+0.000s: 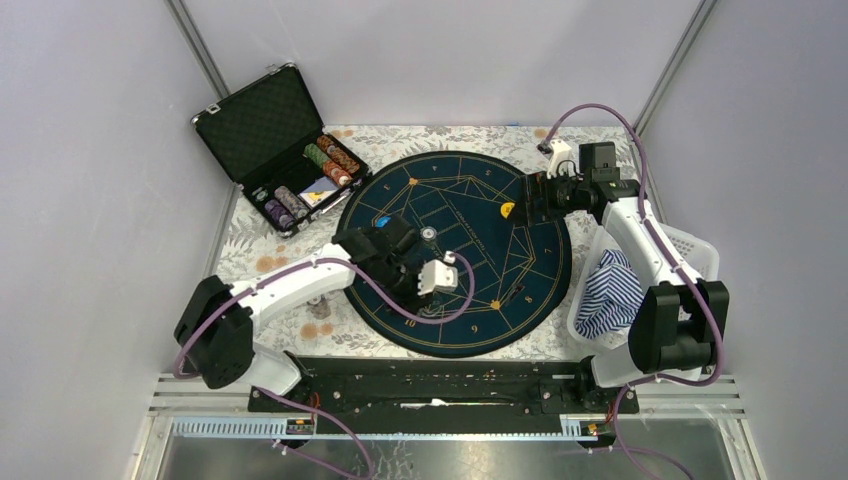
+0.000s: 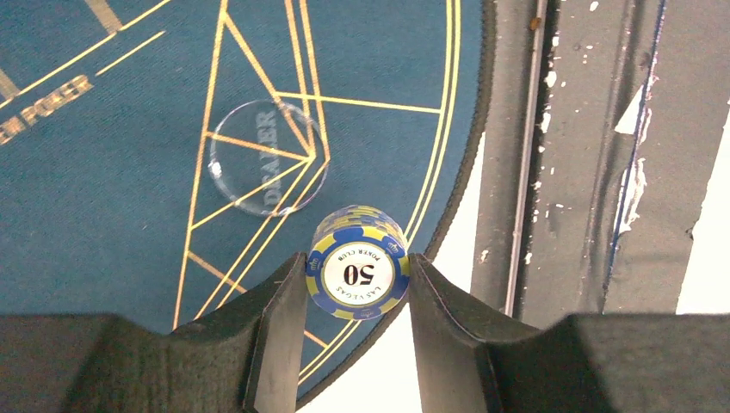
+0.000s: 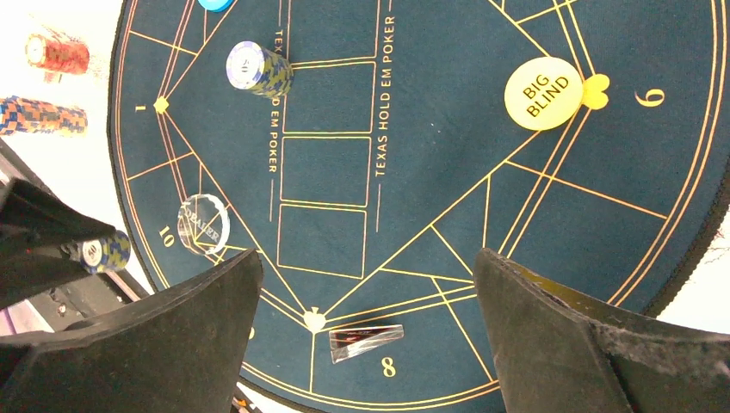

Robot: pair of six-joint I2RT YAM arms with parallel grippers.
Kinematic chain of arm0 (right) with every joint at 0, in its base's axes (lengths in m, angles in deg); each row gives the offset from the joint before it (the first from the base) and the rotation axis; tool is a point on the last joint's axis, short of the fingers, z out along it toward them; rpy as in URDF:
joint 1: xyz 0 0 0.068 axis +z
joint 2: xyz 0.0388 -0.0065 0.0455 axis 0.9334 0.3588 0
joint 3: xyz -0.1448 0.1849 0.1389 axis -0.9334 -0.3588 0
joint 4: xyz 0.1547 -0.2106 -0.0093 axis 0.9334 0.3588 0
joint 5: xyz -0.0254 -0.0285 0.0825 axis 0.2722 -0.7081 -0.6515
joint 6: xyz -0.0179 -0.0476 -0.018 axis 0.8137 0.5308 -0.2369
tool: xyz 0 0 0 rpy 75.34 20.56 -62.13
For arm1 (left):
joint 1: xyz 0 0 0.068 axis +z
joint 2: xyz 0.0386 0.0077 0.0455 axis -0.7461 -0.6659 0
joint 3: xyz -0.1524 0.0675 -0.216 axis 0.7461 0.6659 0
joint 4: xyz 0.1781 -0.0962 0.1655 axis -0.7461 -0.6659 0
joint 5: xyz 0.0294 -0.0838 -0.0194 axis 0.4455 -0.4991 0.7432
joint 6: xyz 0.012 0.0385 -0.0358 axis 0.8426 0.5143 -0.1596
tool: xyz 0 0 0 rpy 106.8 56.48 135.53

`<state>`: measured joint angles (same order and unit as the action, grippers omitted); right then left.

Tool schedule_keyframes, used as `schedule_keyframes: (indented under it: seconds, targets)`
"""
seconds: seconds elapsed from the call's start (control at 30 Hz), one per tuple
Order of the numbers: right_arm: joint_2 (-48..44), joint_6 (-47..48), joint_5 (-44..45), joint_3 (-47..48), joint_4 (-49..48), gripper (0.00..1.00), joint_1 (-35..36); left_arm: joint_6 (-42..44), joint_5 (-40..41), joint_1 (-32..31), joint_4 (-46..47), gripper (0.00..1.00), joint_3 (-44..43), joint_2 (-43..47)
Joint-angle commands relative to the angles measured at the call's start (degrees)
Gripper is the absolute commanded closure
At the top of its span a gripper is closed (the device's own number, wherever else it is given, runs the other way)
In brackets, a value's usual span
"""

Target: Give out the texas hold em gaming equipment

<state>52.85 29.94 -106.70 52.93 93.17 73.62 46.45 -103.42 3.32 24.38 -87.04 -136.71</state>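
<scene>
The left gripper point(image 2: 358, 288) is clamped on a short stack of blue-and-yellow striped chips point(image 2: 357, 249), its two matte black fingers point(image 2: 284, 327) pressing the ribbed edges from either side, so that the white face marked 50 looks back at the wrist camera. The held stack hangs over the near rim of the round mat point(image 2: 103, 215), a dark blue, felt-like cloth ruled with thin gold lines. Just beside it, not touching, the clear dealer disc point(image 2: 262, 159) lies flat on the mat, glassy and engraved with its name. Past the rim runs a scuffed black rail point(image 2: 585, 172). The right gripper point(image 3: 366, 258) stands wide open and holds nothing, above the far side of the mat. Below it lie a small clear wedge point(image 3: 366, 340) by the number 8, a smooth yellow BIG BLIND disc point(image 3: 542, 93), a second blue-and-yellow stack point(image 3: 258, 69) near the centre, and a blue disc point(image 3: 213, 3) cut by the frame edge. Off the mat, on the flowered cloth, sit an orange stack point(image 3: 56, 53) and a blue-and-orange stack point(image 3: 43, 116). At the far left corner the black case point(image 1: 262, 125) stands open, foam-lined, with rows of chips point(image 1: 335, 158) in its tray.
</scene>
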Motion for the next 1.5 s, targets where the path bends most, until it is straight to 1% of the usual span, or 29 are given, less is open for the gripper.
schedule_keyframes:
  seconds: [0.0,0.17,0.27,0.4,0.63,0.73,0.8,0.9,0.97,1.07,1.13,1.23,1.3,1.37,1.47]
  targets:
    - [0.81,0.96,1.21,-0.09,-0.74,0.0,-0.51,0.45,-2.64,-4.2,5.53,0.68,0.55,-2.08]
    - [1.43,1.09,1.37,-0.24,-0.81,0.0,-0.91,-1.95,-1.04,-9.8,9.91,0.68,0.66,-5.41]
    - [1.54,1.2,1.41,-0.37,-0.79,0.0,-1.01,-2.13,0.44,-11.97,12.07,0.68,1.36,-6.72]
    - [1.68,1.18,1.39,-0.53,-0.83,0.0,-1.06,-2.34,2.91,-13.45,14.76,0.66,2.86,-7.93]
    - [1.79,1.18,1.13,-0.68,-0.94,0.0,-1.04,-1.99,5.77,-13.7,16.97,0.64,5.14,-8.11]
    - [1.72,1.17,1.05,-0.59,-0.87,0.0,-1.03,-2.03,6.53,-13.71,17.55,0.54,5.82,-8.35]
    - [1.63,1.18,1.06,-0.59,-0.85,0.0,-1.04,-2.35,6.8,-13.77,17.47,0.42,6.02,-8.28]
    - [1.54,1.18,1.13,-0.6,-0.87,0.0,-1.04,-3.06,6.29,-13.91,15.4,0.29,4.72,-7.45]
    - [1.62,1.18,1.0,-0.53,-0.87,0.0,-1.04,-3.79,3.76,-14.04,10.68,0.24,1.58,-7.07]
    - [1.62,1.18,0.67,-0.59,-0.88,0.0,-1.04,-6.31,0.84,-13.94,6.1,0.22,-3.52,-5.48]
    - [1.51,1.18,0.3,-0.59,-0.81,0.0,-1.09,-8.36,1.43,-12.29,4.9,0.21,-7.22,-4.78]
    - [1.32,1.11,-0.14,-0.51,-0.79,0.0,-1.1,-10.83,1.87,-5.53,5.04,0.17,-13.16,-6.0]
    - [1.07,1.09,-0.18,-0.42,-0.7,0.0,-1.08,-12.04,3.37,-0.6,4.7,0.14,-17.52,-8.32]
    - [0.73,1.09,-0.39,-0.54,-0.7,0.0,-1.15,-14.16,7.19,4.1,4.87,0.12,-21.4,-11.69]
    - [0.24,1.09,-0.48,-0.59,-0.69,0.0,-1.13,-17.39,9.3,8.84,4.96,0.11,-26.71,-16.47]
